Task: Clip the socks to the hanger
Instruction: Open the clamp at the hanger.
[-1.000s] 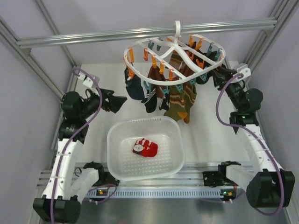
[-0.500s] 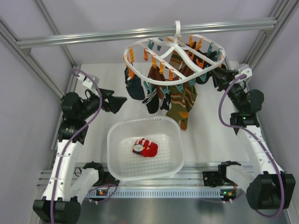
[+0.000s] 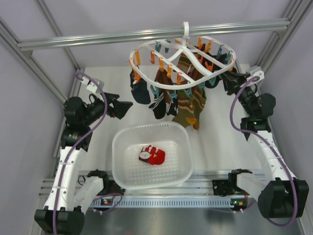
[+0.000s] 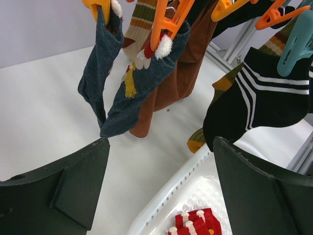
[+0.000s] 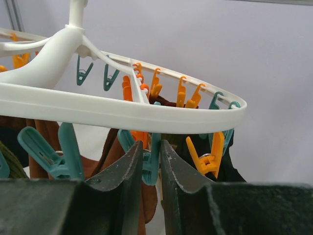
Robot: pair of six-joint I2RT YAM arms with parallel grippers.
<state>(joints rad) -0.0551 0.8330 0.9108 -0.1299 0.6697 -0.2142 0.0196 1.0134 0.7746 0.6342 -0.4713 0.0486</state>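
The two red socks [image 3: 152,155] lie together in the white perforated basket [image 3: 120,147]; they also show in the left wrist view [image 4: 195,223]. The white ring hanger [image 3: 184,43] hangs from the top rail with orange and teal clips. My left gripper [image 3: 126,106] is open and empty, held above the table left of the basket. My right gripper [image 3: 230,78] is at the hanger's right edge. In the right wrist view it [image 5: 150,144] is shut on a teal clip [image 5: 152,164] under the ring [image 5: 122,112].
Dark navy socks [image 3: 142,93], black socks [image 3: 159,105] and brown-green striped socks [image 3: 188,105] hang from the clips over the far side of the basket. Aluminium frame posts stand at the left and right table edges.
My right gripper nudged slightly at the hanger's right edge and the hanging striped socks swayed a little. The left arm and the red socks have not moved.
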